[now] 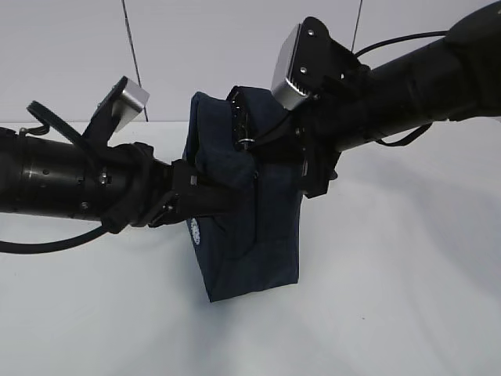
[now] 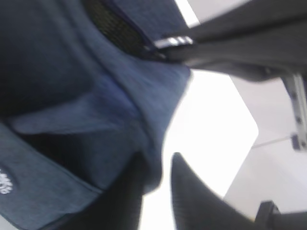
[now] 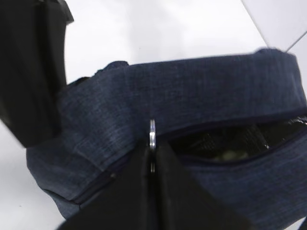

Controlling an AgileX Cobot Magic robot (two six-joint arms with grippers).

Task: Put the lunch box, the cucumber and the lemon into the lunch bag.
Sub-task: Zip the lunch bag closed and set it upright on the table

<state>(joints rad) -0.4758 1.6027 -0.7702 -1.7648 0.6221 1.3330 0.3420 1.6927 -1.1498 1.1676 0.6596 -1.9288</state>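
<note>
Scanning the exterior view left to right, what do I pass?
Left arm → left tool, at the lunch bag's side → lunch bag → right tool, at the bag's top → right arm.

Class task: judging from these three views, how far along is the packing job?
Nothing remains on the table, and something pale shows inside the boxy navy fabric lunch bag. The right tool pinches the silver ring pull; the left tool is at the bag's fabric. The zip is partly open.
</note>
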